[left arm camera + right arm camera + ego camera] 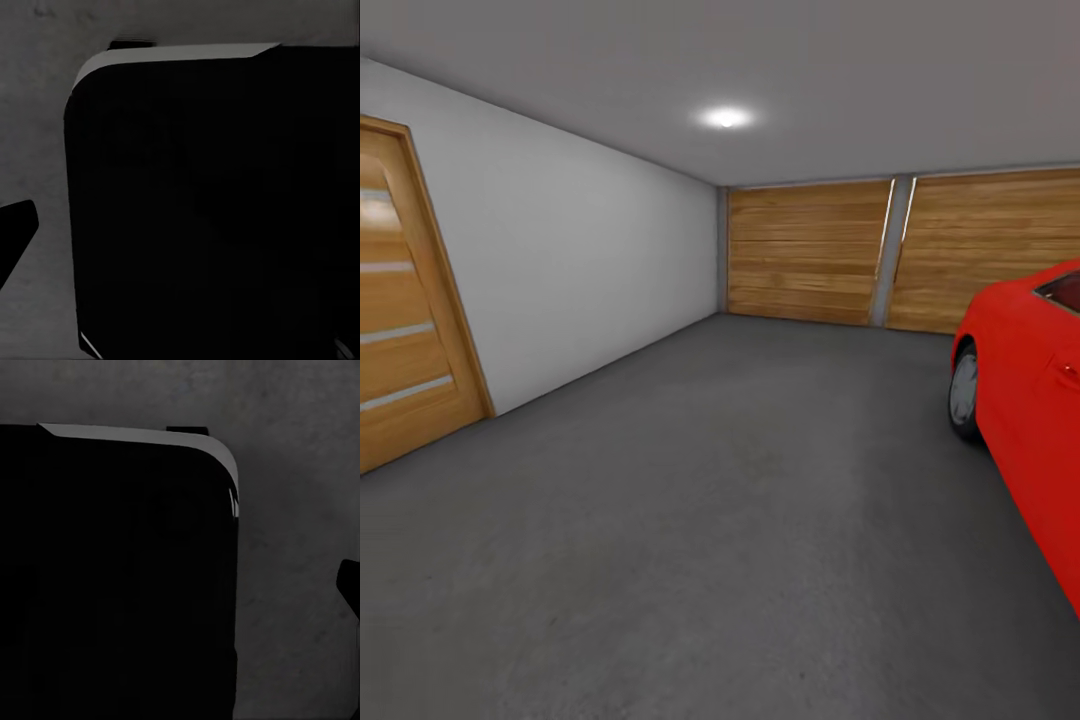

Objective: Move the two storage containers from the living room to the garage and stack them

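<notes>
While the garage is seen with its grey floor (710,520) and a red car (1030,400), the grippers' state cannot be told. Dark robot bodywork (217,210) is seen above concrete.

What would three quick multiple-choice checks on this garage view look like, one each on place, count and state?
1. Where is the red car?
A. At the head view's right edge
B. Against the left wall
C. In front of the side door

2. How many wooden garage door panels line the far wall?
A. One
B. Two
C. Four

3. What state is the ceiling light in?
A. Off
B. On
C. Hanging loose

Answers:
1. A, the car's red body and front wheel fill the right side.
2. B, one panel and a second stand either side of a grey post.
3. B, it glows white on the grey ceiling.
</notes>
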You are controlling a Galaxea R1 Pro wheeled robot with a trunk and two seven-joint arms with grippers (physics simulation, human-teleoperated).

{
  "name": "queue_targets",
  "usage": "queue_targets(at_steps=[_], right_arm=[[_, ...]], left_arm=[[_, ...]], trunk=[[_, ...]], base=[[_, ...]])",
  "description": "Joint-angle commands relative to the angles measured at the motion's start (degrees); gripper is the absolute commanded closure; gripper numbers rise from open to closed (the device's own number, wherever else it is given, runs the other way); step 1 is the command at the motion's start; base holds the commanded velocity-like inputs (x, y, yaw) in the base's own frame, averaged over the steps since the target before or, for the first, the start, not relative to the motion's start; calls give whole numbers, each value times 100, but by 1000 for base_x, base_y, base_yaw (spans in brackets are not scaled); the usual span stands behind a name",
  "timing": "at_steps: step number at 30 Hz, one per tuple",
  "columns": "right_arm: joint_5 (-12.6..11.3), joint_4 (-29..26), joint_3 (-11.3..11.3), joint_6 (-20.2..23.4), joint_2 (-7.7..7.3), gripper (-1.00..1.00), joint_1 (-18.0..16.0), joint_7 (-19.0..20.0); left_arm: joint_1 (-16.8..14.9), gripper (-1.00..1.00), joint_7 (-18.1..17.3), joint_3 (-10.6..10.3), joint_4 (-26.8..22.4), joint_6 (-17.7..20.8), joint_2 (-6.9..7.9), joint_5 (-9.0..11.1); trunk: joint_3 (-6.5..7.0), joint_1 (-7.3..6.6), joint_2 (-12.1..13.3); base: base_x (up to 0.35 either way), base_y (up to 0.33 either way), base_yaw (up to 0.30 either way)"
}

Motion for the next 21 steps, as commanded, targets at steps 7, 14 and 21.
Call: queue_targets(at_steps=[7,14,21], right_arm=[[0,9,15,-17,0,-100,-2,-9],[0,9,22,-14,-10,-100,-2,-9],[-3,9,23,-13,-22,-100,-2,-9]], left_arm=[[-1,-100,-2,-1,4,-13,-29,17],[-1,-100,1,3,5,-13,-24,24],[-1,-100,6,6,5,-13,-27,28]], trunk=[[-4,0,-2],[-4,0,-2],[-4,0,-2]], base=[[0,0,300],[0,0,300],[0,0,300]])
